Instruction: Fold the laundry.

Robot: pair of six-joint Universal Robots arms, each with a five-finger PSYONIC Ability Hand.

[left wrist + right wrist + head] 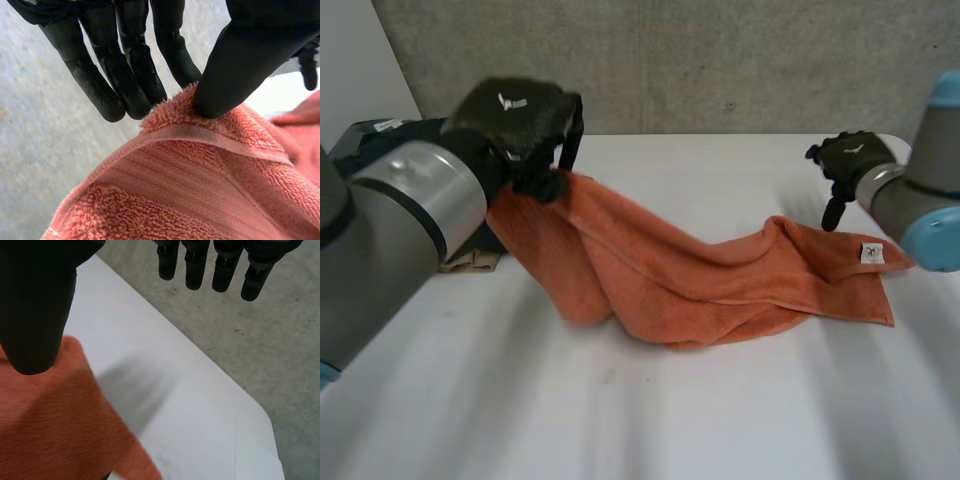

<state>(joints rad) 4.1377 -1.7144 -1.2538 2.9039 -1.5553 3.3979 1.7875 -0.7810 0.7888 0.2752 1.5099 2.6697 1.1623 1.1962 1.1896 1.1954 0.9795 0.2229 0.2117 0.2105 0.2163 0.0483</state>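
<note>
One orange towel [720, 280] lies stretched across the white worktop [720, 420], with its left end raised off the surface and its right end flat. The left hand [520, 120] holds that raised end at the left side of the worktop, and the cloth slopes down from it in a long fold to the flat part. In the left wrist view the thumb [235, 65] presses on the fluffy edge of the towel [200, 190] just above its woven hem band. The fingers [125, 85] are straight and close together, with their tips at the other side of that same edge, so the edge is pinched between them.

The right hand [845, 160] hovers over the far right end of the towel, near the corner that carries a small white label [870, 253]. In the right wrist view its fingers [225, 265] are straight and spread well away from the thumb [35, 305], clamped on nothing. The thumb tip hangs over the towel's edge [50, 430]; whether it touches the cloth cannot be told.

Behind the left arm, at the worktop's left edge, sits a dark blue cloth [380, 140] with a beige cloth [470, 262] showing beneath it.
</note>
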